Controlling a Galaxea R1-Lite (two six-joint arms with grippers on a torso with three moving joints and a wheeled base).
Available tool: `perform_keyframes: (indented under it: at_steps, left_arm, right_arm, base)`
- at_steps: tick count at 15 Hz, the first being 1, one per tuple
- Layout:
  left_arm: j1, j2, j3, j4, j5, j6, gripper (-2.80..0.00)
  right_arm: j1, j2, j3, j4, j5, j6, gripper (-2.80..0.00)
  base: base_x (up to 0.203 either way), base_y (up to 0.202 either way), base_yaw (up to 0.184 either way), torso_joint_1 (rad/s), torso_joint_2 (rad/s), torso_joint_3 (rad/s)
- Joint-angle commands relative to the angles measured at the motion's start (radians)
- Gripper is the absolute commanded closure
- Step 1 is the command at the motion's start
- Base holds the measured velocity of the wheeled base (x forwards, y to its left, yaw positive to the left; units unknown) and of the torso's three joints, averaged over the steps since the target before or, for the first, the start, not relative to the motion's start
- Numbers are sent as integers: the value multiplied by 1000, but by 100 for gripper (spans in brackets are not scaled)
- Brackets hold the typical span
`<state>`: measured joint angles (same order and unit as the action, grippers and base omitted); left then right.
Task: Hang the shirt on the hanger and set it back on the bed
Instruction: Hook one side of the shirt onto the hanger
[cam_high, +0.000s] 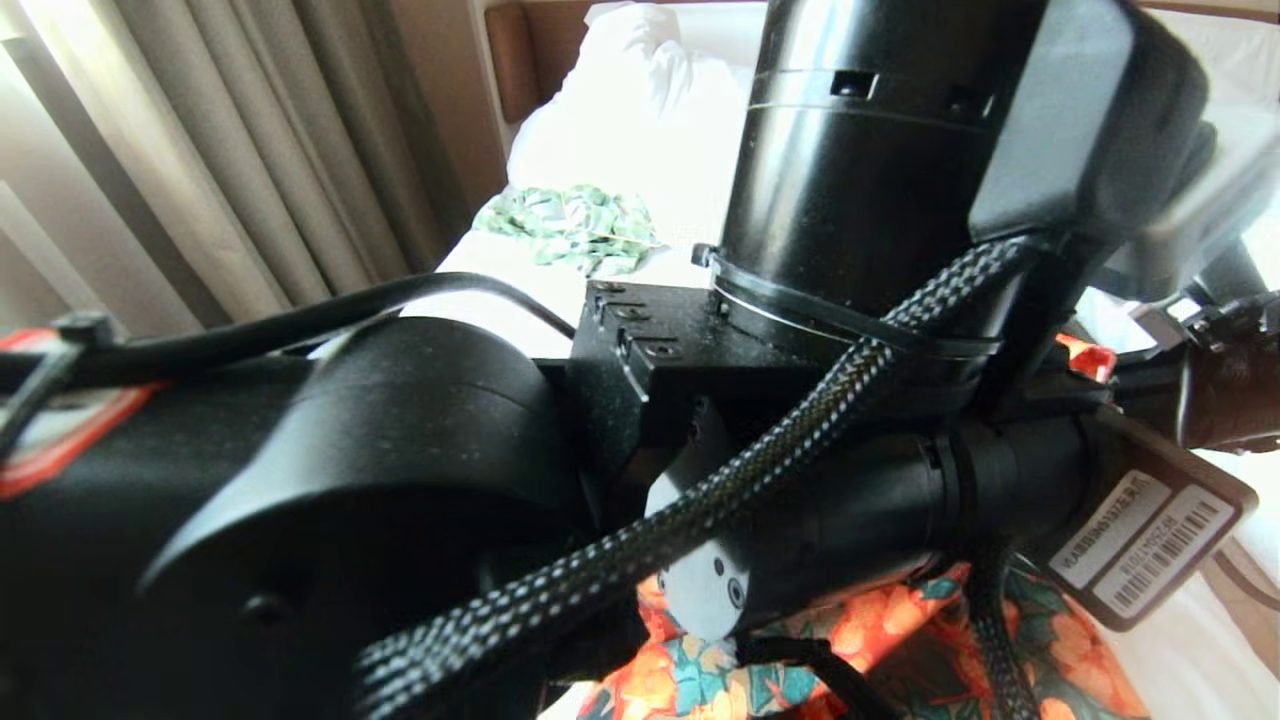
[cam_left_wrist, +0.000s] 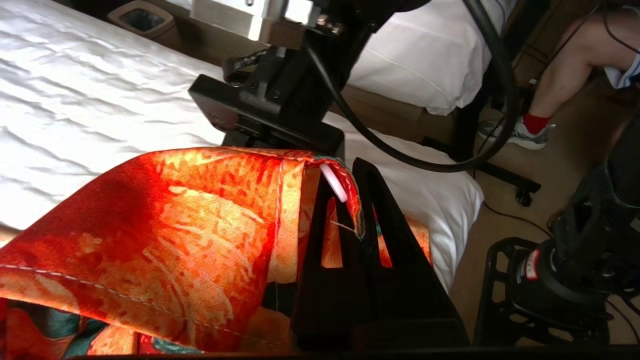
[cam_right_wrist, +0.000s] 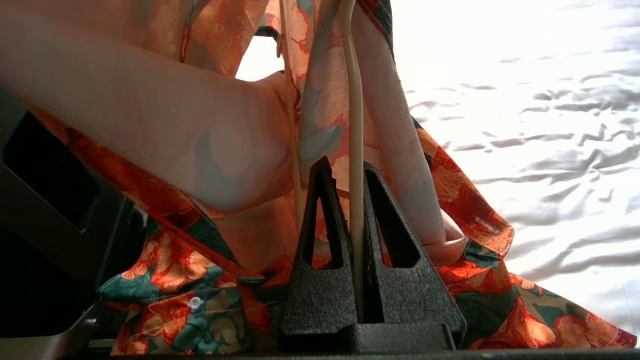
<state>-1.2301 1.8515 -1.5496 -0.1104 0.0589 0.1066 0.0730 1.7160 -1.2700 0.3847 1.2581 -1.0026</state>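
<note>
My left end effector (cam_left_wrist: 350, 190) is pinching the edge of the shirt (cam_left_wrist: 165, 235); its two black fingers are pressed together on a fold of the orange-flowered cloth, and a short piece of the cream hanger (cam_left_wrist: 333, 183) is showing right at the fingertips, wrapped by the hem. The shirt is draping from that grip out over the white sheet of the bed (cam_left_wrist: 85, 115), with its white stitching running across the fabric.

My right end effector (cam_right_wrist: 352, 200) is clamping the hanger (cam_right_wrist: 355, 150): the thin cream wire is running straight up between the two black fingers and disappearing into the shirt (cam_right_wrist: 200, 300) above. The shirt is hanging around this wire, its pale lining turned toward the camera and its flowered side spilling down on either side onto the rumpled white bed (cam_right_wrist: 550, 150).

In the head view my arms are filling most of the frame, and only a strip of the shirt (cam_high: 880, 640) is showing below them. Farther off, a pale green patterned garment (cam_high: 570, 225) is lying on the bed, near a white pillow (cam_high: 640, 110). In the left wrist view a person's leg (cam_left_wrist: 565, 65) with a red sock is resting on the floor beyond the bed's corner.
</note>
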Motion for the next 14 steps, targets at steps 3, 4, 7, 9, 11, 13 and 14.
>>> perform_keyframes:
  at_steps: [3,4,7,9,11,13,14]
  left_arm:
    - [32,6,-3,-14,1,6,-107]
    - [32,6,-2,-20,1,14,-280]
    - [32,-18,2,-32,4,41,-280]
    - [32,-46,6,-22,50,45,-280]
    - [36,-58,-26,21,128,65,-280]
    - [21,-67,-86,191,222,75,-280]
    - [-8,-75,-88,221,243,76,-280]
  right_arm:
    - [-4,1,2,3,32,-5,0]
    - [-4,-1,6,4,34,-5,0]
    - [-12,-19,53,3,56,-7,0]
    - [-21,-26,55,3,65,-5,0]
    - [-21,-33,67,5,75,-6,0]
    - [-21,-32,63,5,76,-5,0]
    - [-22,-30,61,4,76,-5,0]
  base:
    - [0,0,0,0,0,0]
    - [0,0,0,0,0,0]
    - [0,0,0,0,0,0]
    - [0,0,0,0,0,0]
    - [0,0,0,0,0,0]
    - [0,0,0,0,0,0]
    - [0,0,0,0,0,0]
